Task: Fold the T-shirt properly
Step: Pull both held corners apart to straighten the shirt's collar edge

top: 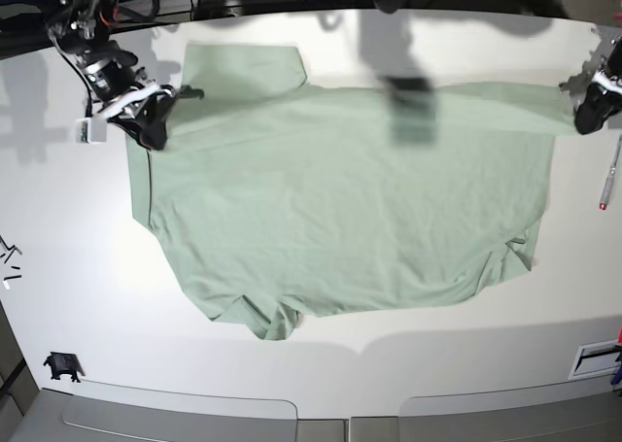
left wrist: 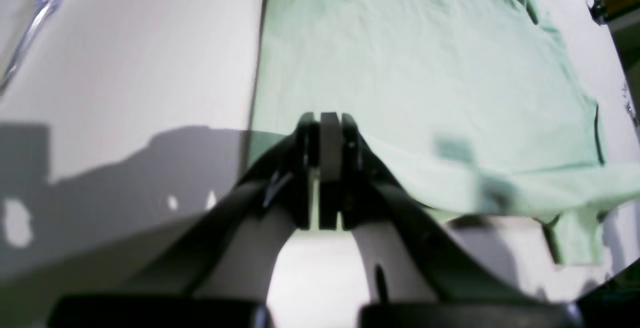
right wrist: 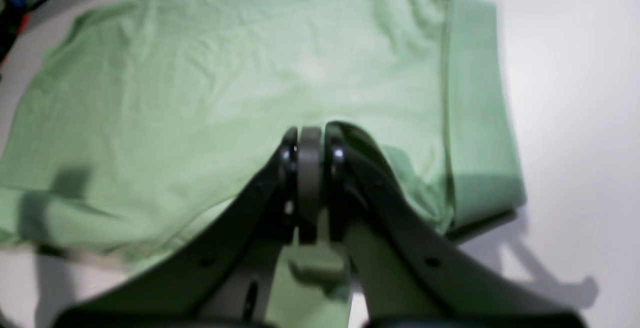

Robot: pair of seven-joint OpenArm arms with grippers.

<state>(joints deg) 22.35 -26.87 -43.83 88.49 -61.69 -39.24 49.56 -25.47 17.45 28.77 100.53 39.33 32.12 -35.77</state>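
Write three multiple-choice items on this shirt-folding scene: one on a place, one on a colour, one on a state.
1. Where does the right gripper grip the T-shirt in the base view?
A. at its upper left edge
B. at its lower right corner
C. in its middle

2. What colour is the T-shirt?
A. navy
B. pale mint green
C. red

3. How do the left gripper's jaws stand?
A. wide open
B. shut on fabric
C. out of view

Key: 1 A, it sits at the upper left edge, near the sleeve; 2 B, the cloth is light green in all views; 3 B, the jaws are pressed together over the lifted edge.
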